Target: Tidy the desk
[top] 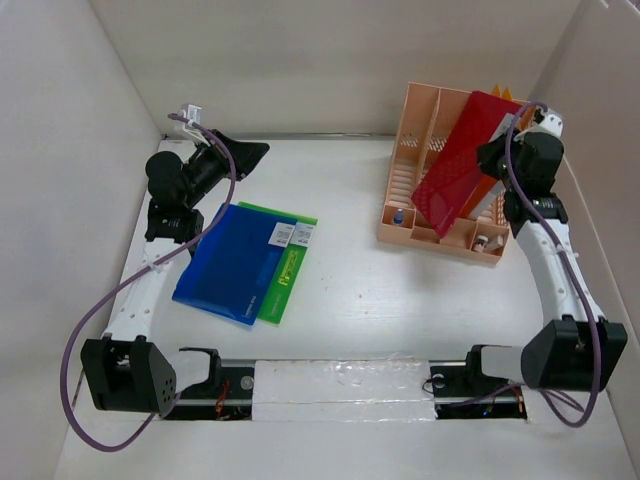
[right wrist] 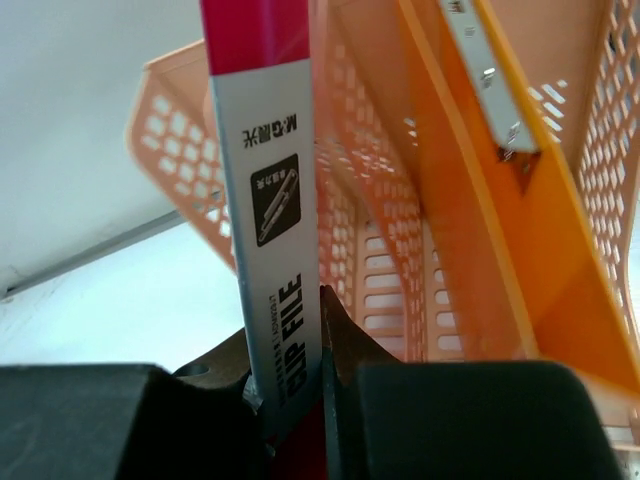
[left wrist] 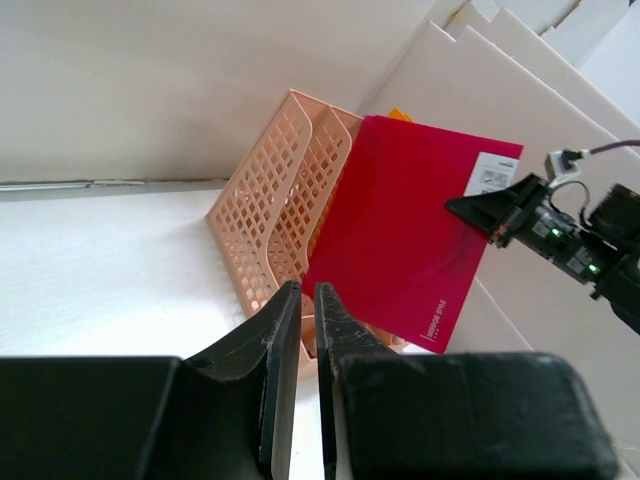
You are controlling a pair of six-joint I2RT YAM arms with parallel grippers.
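The right tool (right wrist: 290, 345) is pinched shut on the edge of the red file (top: 455, 165), which leans across the rack (top: 415, 150); the step is prob. filing it, so next it must slide straight into a slot. The left tool (left wrist: 306, 292) is closed, empty. The worktop (top: 370, 300) lies below both, w/ the rack at its far-right corner.

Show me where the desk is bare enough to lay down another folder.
Bare desk runs down the middle, between the green folder and the rack, and back to the wall. The strip before the arm bases is free too. Crowded: left, blue folder and left gripper; right corner, rack, red folder, right gripper.
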